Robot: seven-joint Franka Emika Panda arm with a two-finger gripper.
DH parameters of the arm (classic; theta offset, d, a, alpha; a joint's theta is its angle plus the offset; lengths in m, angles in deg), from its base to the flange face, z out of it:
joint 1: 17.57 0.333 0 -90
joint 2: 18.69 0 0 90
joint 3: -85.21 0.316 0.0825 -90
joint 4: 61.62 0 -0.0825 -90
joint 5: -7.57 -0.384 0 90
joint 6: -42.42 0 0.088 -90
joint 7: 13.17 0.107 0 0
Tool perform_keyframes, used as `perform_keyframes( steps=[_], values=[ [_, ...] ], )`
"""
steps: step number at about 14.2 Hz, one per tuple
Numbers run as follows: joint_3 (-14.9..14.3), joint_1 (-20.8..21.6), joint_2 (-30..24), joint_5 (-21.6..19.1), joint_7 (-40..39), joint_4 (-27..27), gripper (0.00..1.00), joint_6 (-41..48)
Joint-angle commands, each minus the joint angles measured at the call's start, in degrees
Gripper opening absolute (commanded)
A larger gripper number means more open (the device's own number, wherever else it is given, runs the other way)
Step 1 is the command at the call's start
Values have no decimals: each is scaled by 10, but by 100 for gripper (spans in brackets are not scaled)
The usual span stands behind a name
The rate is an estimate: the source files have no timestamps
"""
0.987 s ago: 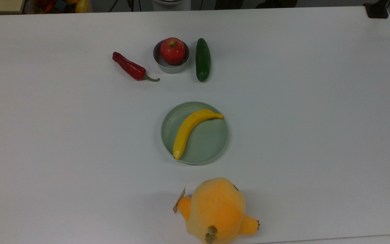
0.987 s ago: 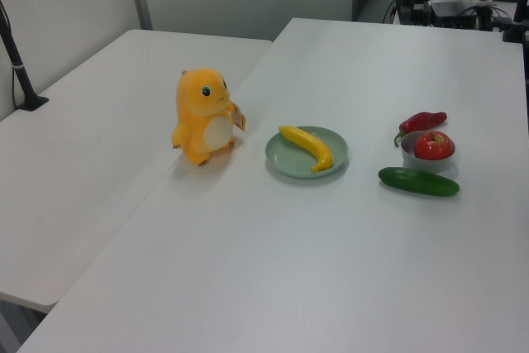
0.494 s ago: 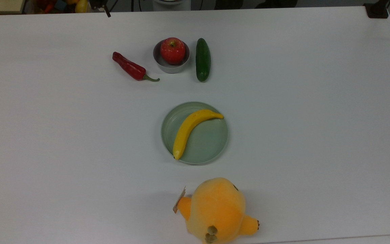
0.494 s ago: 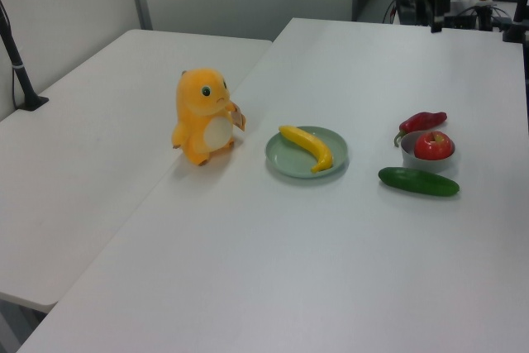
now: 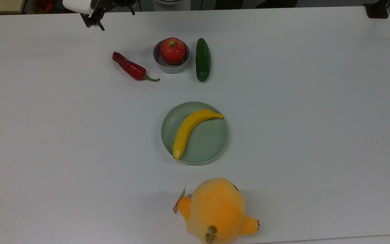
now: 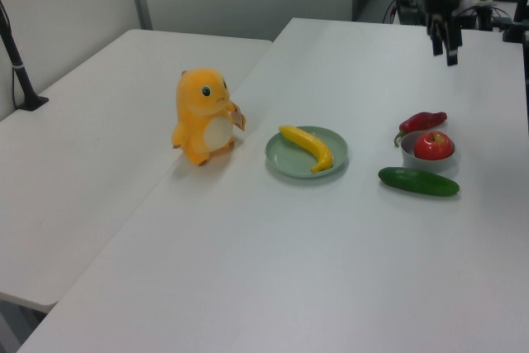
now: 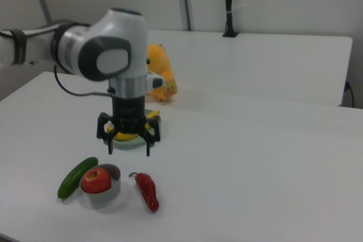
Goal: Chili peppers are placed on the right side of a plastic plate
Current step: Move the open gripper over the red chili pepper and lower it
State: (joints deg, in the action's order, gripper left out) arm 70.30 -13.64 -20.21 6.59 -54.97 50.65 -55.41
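With the claw (image 6: 441, 45) spread and empty near the desk's far edge, it should descend across the middle of the glossy dark-red wrinkled chili (image 5: 129, 66), lying at eleven o'clock from the round pale green plastic plate (image 5: 212, 142).

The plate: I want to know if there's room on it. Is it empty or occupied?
Occupied. A banana lies diagonally across the plate, with bare green surface either side.
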Motion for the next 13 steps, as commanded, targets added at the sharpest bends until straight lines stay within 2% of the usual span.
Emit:
perform_keyframes(
  steps=[1,4,7,12,13],
  values=[
    [-14,4,-2,4,-42,68,100,-93],
    [-14,5,13,4,-54,126,100,-200],
    [-14,7,24,4,-61,158,100,-271],
    [-14,11,53,4,-61,170,99,-326],
    [-14,12,57,4,-61,170,94,-326]
  ],
)
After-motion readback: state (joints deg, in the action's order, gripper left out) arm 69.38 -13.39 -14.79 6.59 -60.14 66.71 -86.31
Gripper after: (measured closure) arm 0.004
